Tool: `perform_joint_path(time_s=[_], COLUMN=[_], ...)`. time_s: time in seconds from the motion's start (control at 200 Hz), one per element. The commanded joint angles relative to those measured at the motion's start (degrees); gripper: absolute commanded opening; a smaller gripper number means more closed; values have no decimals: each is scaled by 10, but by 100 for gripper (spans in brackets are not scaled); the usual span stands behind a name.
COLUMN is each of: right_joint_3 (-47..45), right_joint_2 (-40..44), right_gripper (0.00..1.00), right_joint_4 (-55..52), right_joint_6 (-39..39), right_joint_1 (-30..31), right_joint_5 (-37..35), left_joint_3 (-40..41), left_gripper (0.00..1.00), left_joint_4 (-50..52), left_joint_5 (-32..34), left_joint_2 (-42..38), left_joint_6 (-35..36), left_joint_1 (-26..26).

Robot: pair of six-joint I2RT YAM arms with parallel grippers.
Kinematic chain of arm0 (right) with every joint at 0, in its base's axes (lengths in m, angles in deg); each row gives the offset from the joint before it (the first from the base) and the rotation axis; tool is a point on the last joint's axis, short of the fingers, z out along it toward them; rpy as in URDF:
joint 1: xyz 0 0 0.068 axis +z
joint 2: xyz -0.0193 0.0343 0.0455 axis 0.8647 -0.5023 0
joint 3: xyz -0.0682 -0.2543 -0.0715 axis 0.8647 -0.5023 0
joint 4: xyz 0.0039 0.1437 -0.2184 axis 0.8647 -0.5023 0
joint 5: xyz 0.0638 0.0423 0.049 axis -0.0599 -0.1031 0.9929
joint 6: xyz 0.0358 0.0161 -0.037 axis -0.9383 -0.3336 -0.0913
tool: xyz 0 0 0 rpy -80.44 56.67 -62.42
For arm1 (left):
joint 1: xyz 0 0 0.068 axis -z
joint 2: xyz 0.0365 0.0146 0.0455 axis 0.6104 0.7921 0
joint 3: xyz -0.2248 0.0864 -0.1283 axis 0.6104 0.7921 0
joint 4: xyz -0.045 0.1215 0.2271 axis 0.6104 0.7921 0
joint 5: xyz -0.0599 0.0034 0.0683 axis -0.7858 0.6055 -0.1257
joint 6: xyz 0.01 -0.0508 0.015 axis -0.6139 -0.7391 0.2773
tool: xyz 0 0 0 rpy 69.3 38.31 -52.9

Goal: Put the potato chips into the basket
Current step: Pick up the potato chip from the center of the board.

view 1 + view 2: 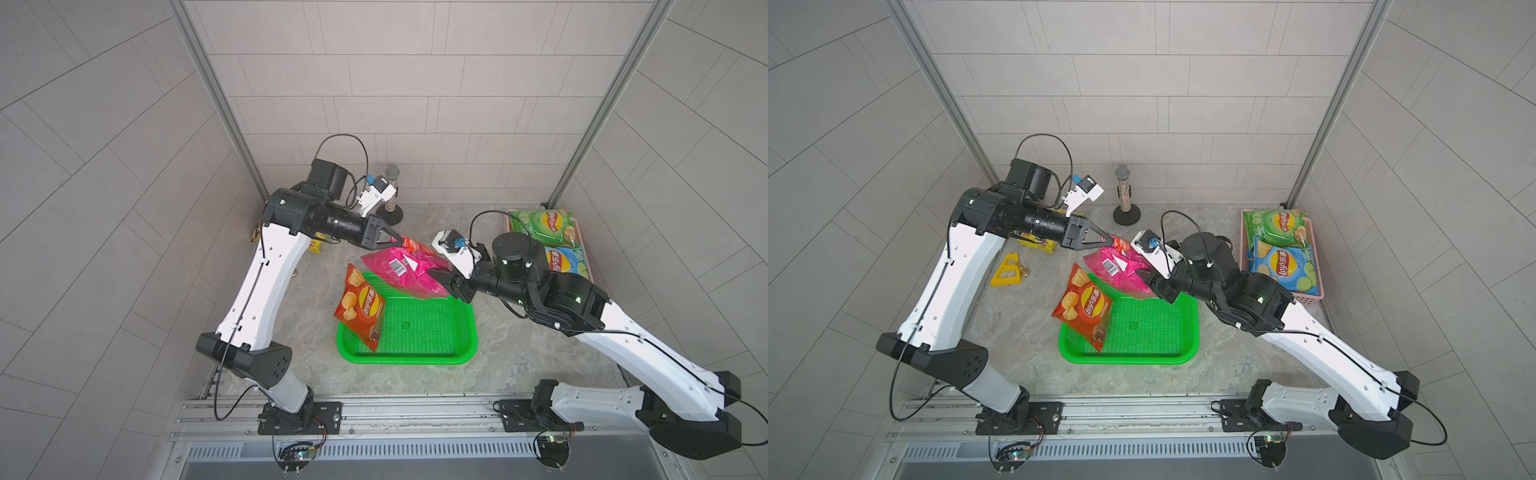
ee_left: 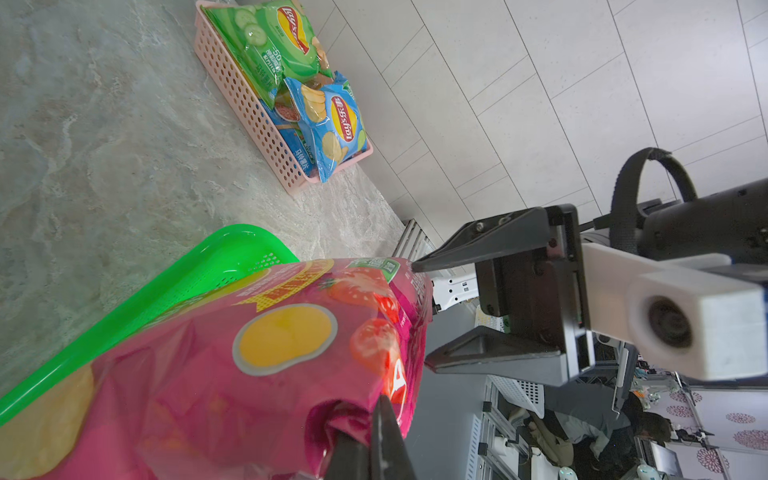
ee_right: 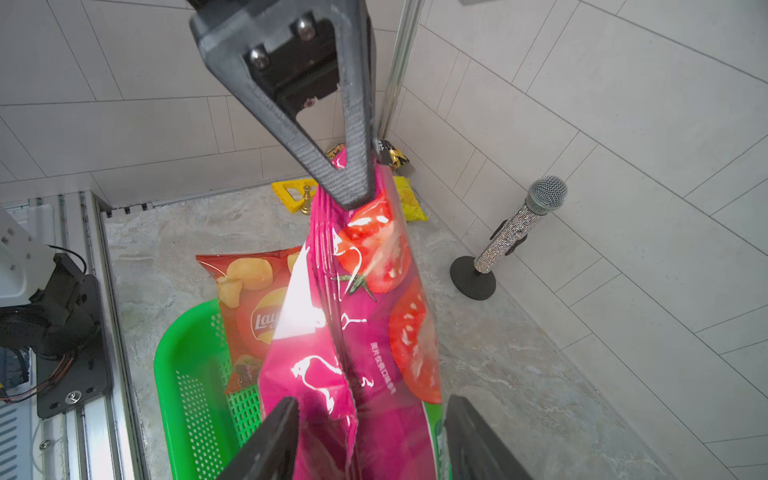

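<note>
A: Where is the magenta bag held?
B: Between the two grippers, above the green basket. Its top seam is pinched by the closed left gripper; the right gripper is opened around the other end.
A: How should it be handled?
B: It is judged light, puffed and slippery; the flat seam is best taken, since chips are easily crushed.
A: What is counted?
B: At least seven bags are counted: this one, a red-orange bag leaned on the rim below the left gripper, a green bag and two blue bags in the pink basket behind the right gripper, a yellow bag and a black bag behind the left gripper; two baskets
</note>
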Motion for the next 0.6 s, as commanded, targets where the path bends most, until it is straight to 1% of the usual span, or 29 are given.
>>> perform_joint_path(time_s=[0.0,0.08,0.16,0.405,0.435,0.5,0.595], right_joint_3=[-1,-14,-23,-30,-31,-36,-43], right_joint_2=[6,10,14,7,7,7,8], right_gripper=[59,54,47,46,44,37,37], right_joint_4=[1,11,16,7,8,12,16], right_joint_6=[5,5,8,3,3,2,0], right_joint_1=[-1,0,0,0,0,-1,0], right_joint_5=[3,-6,-12,-1,-2,-3,-3], left_joint_3=[-13,-13,-12,-13,-14,-14,-15], left_gripper=[0,0,0,0,0,0,0], left_joint_4=[11,16,21,22,22,22,22], left_joint_5=[-14,-17,-18,-22,-22,-22,-23], left_joint_2=[2,2,2,3,4,3,3], left_joint_6=[22,28,33,33,33,34,34], left_joint_1=[4,7,9,14,14,15,16])
